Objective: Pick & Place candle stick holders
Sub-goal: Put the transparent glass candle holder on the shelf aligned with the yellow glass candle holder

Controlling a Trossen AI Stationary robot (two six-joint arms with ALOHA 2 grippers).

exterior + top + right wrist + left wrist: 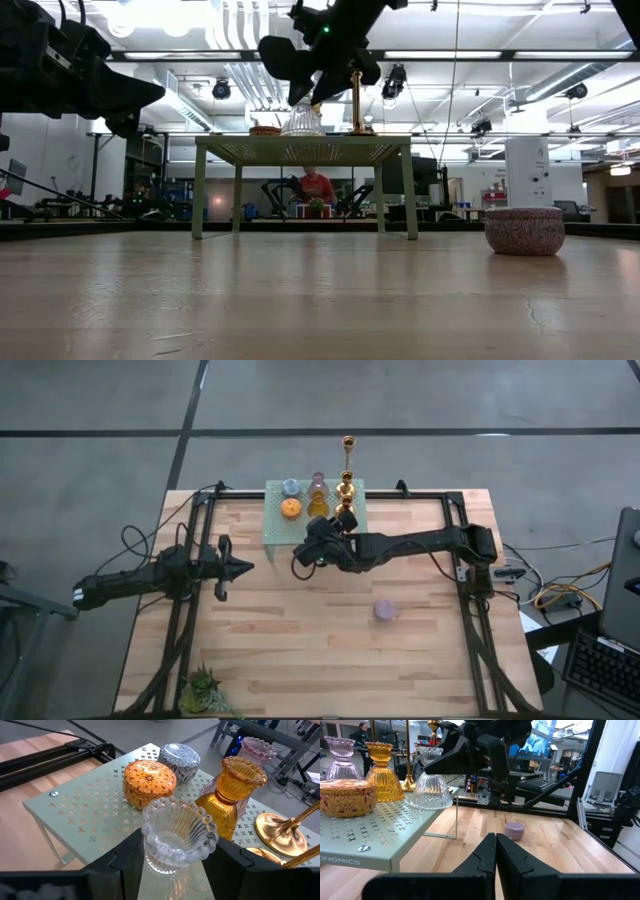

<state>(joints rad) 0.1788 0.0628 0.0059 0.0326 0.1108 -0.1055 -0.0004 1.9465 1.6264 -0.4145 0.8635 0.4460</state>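
Right wrist view, ribbed clear glass holder, scalloped rim, upright

The light wooden table carries a mint-green perforated stand at its far edge, a squat purple holder sitting alone toward the right, well apart from the stand, and a small spiky green plant at the near-left corner.

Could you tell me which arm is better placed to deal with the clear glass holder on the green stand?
The right. Its gripper already brackets the clear glass holder on the green stand, while the left gripper waits shut, off beside the stand.
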